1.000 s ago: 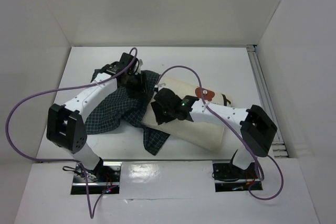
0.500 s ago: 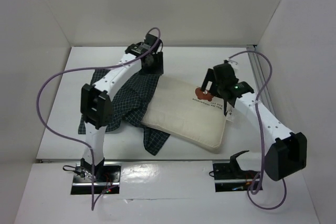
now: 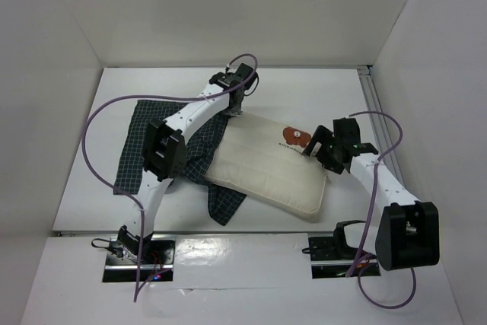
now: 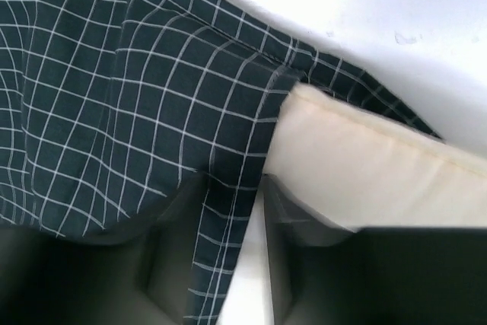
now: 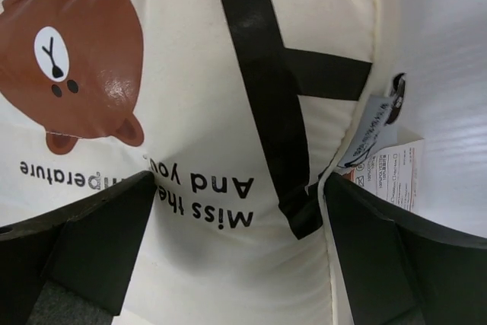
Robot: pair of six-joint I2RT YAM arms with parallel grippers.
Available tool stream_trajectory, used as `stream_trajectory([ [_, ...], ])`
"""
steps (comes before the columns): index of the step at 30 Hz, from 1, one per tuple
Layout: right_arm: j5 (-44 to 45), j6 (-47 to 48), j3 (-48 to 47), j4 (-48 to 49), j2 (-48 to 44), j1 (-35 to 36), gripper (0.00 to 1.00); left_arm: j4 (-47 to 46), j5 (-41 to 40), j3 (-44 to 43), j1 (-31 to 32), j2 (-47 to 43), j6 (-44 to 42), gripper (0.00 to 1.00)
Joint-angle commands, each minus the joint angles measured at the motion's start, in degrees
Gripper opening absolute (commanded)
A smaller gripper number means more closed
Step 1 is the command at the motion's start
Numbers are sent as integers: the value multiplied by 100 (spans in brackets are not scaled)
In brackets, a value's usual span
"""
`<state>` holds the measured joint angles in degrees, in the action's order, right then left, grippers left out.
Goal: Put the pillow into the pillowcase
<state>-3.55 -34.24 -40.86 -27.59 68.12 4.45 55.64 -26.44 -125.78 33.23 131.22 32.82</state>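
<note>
Surroundings: white desk (image 3: 319, 93) inside a white-walled enclosure.
Pillowcase (image 3: 133, 157): spread over the left half of the desk, crumpled toward the pillow, one flap trailing out under the pillow's near left corner.
Pillow (image 3: 266, 176): flat on the desk, right of centre, mostly outside the pillowcase; left edge overlapping the checked cloth, far left corner right at the hem in the left wrist view.
Long axis: left to right, slanting nearer toward the right; printed end on the right, away from the opening.
Left gripper (image 4: 228, 264): at the pillow's far left corner; narrow, hem of the pillowcase between the fingers; firm pinch or loose contact not discernible.
Right gripper (image 5: 236, 256): wide, straddling the printed end, holding nothing.
Nearer arm: right for the free end, left for the opening.
Governing relation: opening to the left of the right gripper, in line with the long axis.
Probable requirement: hold the hem on the left, push the pillow leftward from the right.
Risk: cloth bunching ahead of the corner.
</note>
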Motion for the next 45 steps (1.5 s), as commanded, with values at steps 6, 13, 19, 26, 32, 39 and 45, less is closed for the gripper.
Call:
stream_trajectory([
  [6,-848,294,570,773,149,-5,93,176,-327,-404,-36,273,-294,9],
  [13,-2016,594,571,1578,88,283,42,159,488,-221,139,-113,-433,0],
  [19,-1572,427,-1103,1188,-227,1591,0,-325,2606,-359,816,-939,-619,0],
  [26,-358,-170,-890,667,-1125,2394,0,-1055,3487,335,984,-1214,-232,0],
  [32,574,-259,-36,405,-1283,2122,0,-327,2908,-694,983,-281,-179,9],
  [39,864,663,-658,-779,-1275,1884,93,-255,1854,219,685,-1580,-302,100],
  [45,1708,1191,-2345,-1239,-723,2656,99,-500,886,3015,-44,-3741,426,95],
])
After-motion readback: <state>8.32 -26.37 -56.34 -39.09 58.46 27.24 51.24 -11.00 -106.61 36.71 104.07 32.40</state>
